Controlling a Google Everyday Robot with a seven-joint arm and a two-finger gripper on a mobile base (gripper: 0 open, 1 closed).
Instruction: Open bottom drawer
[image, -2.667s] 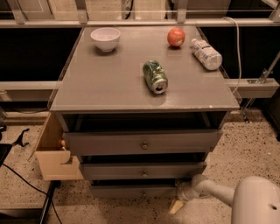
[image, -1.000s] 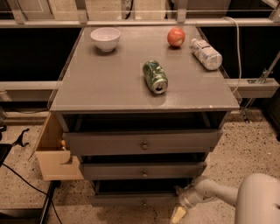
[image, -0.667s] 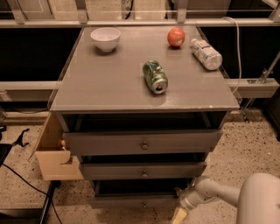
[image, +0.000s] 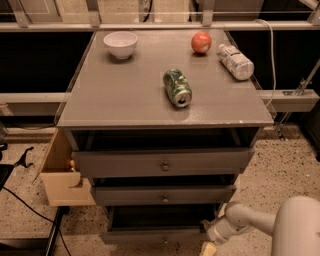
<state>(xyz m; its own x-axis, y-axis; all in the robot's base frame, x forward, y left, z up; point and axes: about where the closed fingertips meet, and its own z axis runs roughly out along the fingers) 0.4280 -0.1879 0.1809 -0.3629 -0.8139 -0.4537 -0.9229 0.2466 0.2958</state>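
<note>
Pale wood on the far left: an open box (image: 65, 186) sits against the left side of the cabinet (image: 130, 95), down at drawer level, above the speckled floor (image: 280, 165). Up on the grey top now, a white bowl (image: 120, 44) stands upright at the back left.

Moving in, three grey fronts are stacked under the top, each one narrower than the one above. The top drawer (image: 125, 163) juts out a little, round knob (image: 164, 166) dead centre. The middle drawer (image: 200, 194) sits beneath it, also ajar. And there's the bottom drawer (image: 150, 235), lowest of the lot, right at the lower edge of the shot, standing open with a dark hollow showing behind its slim front.

Back on top, centre, a green can (image: 177, 87) lies on its side, silver end facing us. Behind it to the right is a red apple (image: 201, 42), and just beside that a clear bottle (image: 235, 61) lies flat near the right edge.

Down low again: the gripper (image: 208, 248) is at the bottom drawer's right front corner, near the floor, with only a yellowish part of it showing. Spread or closed, I cannot tell. Its white arm (image: 250, 219) reaches in from the lower right. A white cord (image: 272, 60) hangs past the cabinet's right side.
</note>
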